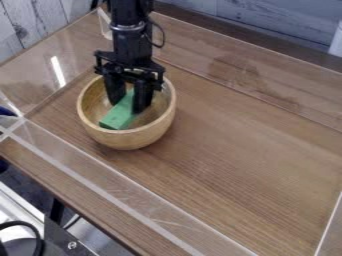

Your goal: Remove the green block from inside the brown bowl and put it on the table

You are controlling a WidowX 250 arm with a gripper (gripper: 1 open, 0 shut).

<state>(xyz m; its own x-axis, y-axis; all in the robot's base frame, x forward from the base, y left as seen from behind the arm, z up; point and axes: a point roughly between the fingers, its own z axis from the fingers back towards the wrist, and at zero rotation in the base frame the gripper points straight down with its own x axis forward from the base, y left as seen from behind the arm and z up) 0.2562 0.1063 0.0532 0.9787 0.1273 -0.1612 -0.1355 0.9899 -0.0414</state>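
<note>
The brown bowl (127, 128) sits on the left part of the table (241, 130). Inside it the green block (122, 114) leans tilted, its upper end between the black fingers. My gripper (135, 98) reaches straight down into the bowl and is shut on the block's upper end. The block's lower end still lies within the bowl's hollow.
Clear acrylic walls (80, 150) edge the tabletop along the front and sides. The black arm (127, 25) rises above the bowl at the back left. Bare wood-grain surface stretches to the right of the bowl.
</note>
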